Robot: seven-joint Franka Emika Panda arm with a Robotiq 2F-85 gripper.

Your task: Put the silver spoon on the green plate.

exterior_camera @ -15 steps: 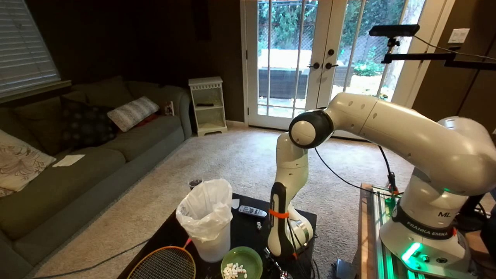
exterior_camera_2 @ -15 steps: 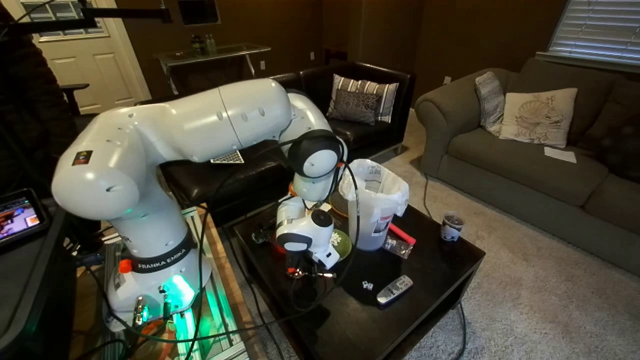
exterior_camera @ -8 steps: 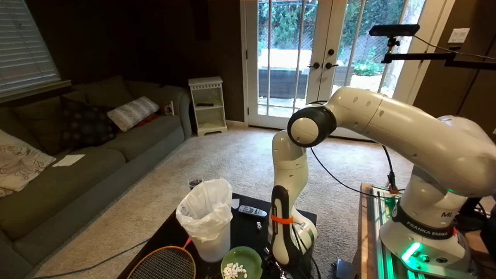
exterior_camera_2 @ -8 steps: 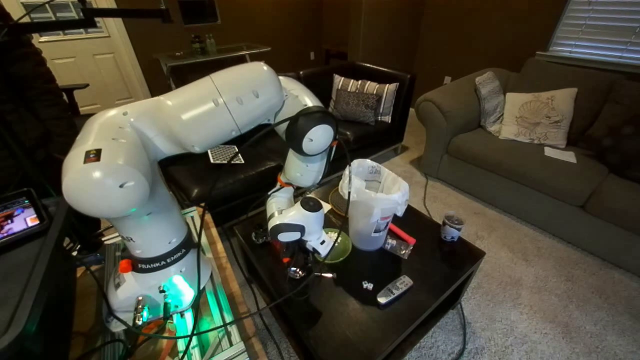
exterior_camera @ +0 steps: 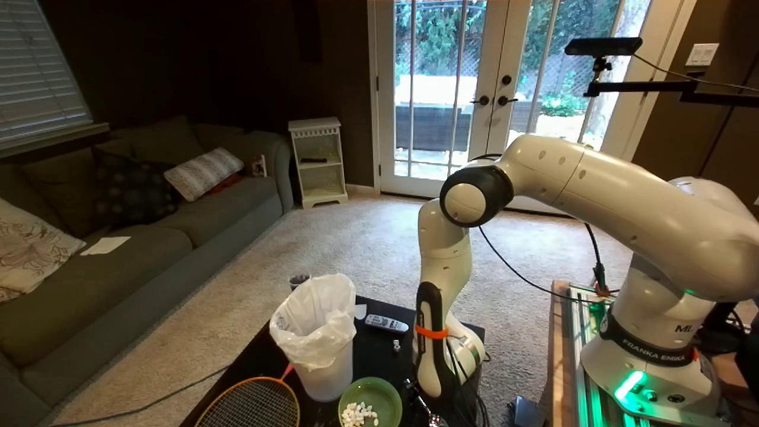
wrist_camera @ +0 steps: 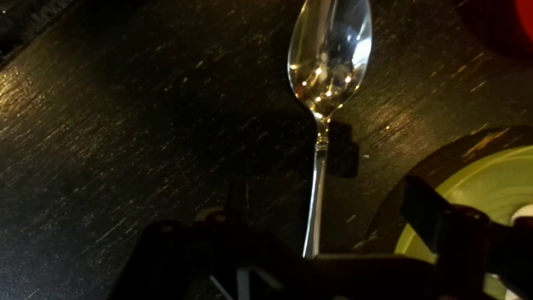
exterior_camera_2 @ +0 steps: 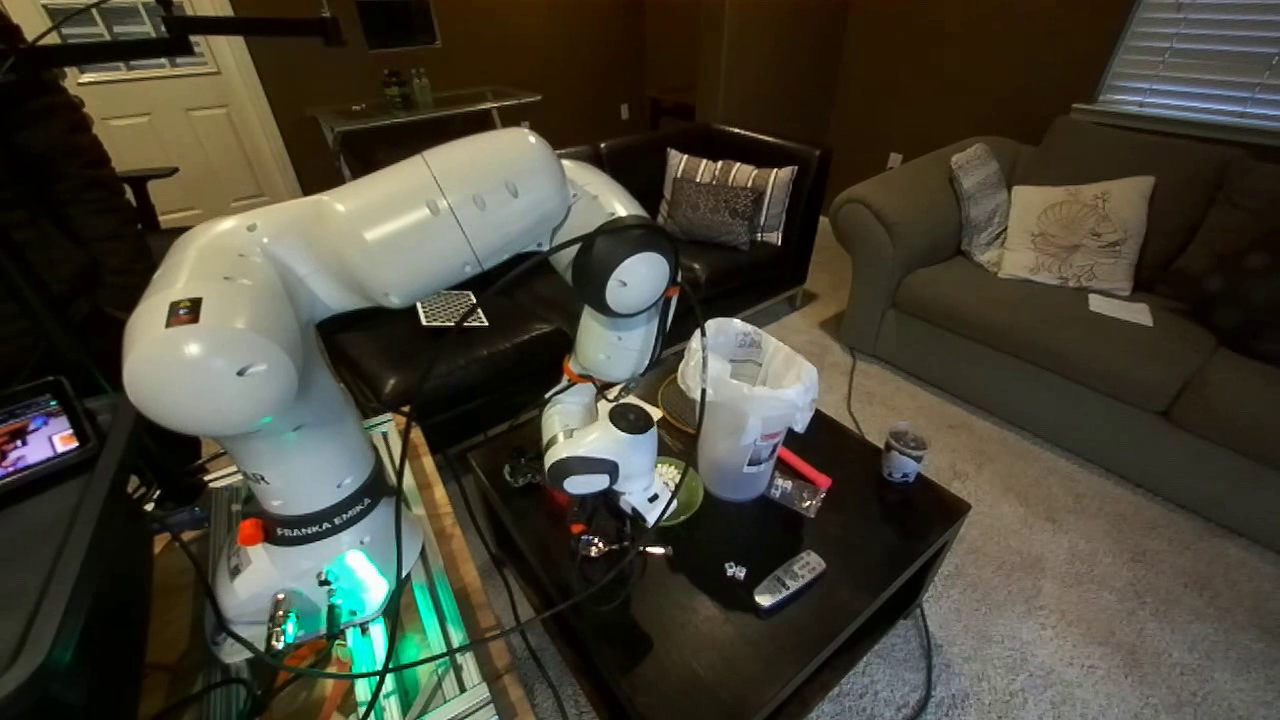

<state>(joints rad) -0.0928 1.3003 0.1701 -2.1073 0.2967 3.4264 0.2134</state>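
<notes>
The silver spoon (wrist_camera: 318,166) lies on the dark table, its bowl at the top of the wrist view and its handle running down. It also shows in both exterior views (exterior_camera: 423,406) (exterior_camera_2: 655,550). My gripper (wrist_camera: 326,194) is open and empty, with one dark finger on each side of the spoon's handle. The handle's end is hidden behind the gripper. The green plate (wrist_camera: 479,183) is just right of the spoon, partly covered by the right finger (wrist_camera: 422,208). It holds white pieces and shows in both exterior views (exterior_camera: 386,398) (exterior_camera_2: 688,505).
A white-lined bin (exterior_camera: 323,367) stands beside the plate, with a badminton racket (exterior_camera: 255,403) next to it. A remote (exterior_camera_2: 790,580), small white cubes (exterior_camera_2: 735,570) and a cup (exterior_camera_2: 903,455) are on the table. A red object (wrist_camera: 526,16) is near the spoon's bowl.
My hand has shifted slightly toward the robot's base; in the last half second it has dipped or turned a little. The spoon and plate have not moved.
</notes>
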